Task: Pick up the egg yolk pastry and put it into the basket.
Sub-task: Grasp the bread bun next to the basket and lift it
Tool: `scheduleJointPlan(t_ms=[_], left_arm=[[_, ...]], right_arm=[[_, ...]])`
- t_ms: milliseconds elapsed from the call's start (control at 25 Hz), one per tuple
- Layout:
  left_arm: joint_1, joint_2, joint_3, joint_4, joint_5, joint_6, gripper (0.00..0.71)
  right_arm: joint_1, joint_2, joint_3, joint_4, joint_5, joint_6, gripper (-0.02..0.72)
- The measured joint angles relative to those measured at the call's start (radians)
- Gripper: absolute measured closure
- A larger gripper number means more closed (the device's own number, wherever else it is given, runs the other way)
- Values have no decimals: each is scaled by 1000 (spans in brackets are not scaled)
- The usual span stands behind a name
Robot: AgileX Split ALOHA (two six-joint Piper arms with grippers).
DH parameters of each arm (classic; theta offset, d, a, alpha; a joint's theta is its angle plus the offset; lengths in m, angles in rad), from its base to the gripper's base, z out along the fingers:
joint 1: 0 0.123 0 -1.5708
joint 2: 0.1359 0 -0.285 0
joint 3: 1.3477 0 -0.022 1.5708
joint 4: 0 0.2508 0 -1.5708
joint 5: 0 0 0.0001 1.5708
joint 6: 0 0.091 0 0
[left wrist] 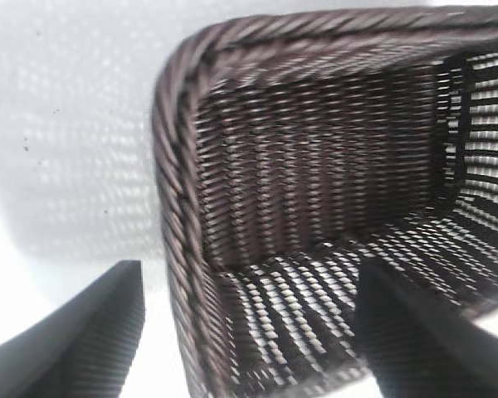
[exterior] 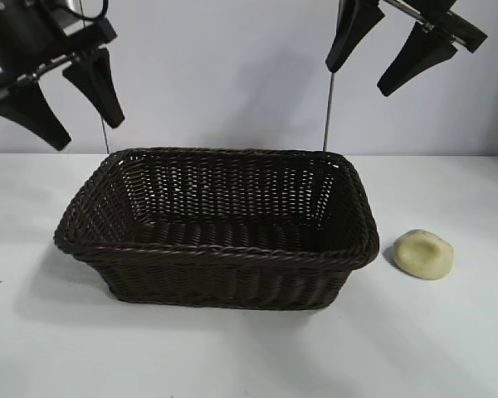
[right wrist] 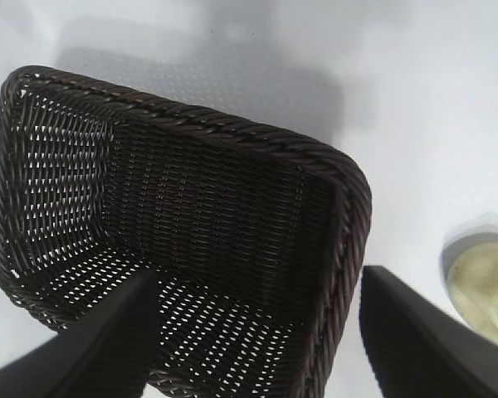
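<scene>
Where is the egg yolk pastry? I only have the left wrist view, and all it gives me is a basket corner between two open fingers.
Observer: The egg yolk pastry lies on the table, outside the basket, off its right end.
Operator: Anything inside the basket?
Observer: No, the right wrist view shows its floor bare.
Operator: Which arm is nearer the pastry?
Observer: The right gripper; it hangs open high above the basket's right end, holding nothing.
Operator: And the left gripper?
Observer: The left gripper hangs open above the basket's left end, also holding nothing.
</scene>
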Motion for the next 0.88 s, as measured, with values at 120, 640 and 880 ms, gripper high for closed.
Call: scheduleJointPlan(t_ms=[120, 640, 880], left_arm=[[-22, -36, 17, 0, 1, -19, 190], [-42, -93, 238, -99, -240, -78, 190], [-42, -93, 238, -103, -258, -80, 190]], right_arm=[[0, 0, 0, 0, 0, 0, 207], [0, 0, 0, 0, 1, 1, 207], [0, 0, 0, 0, 1, 1, 207]])
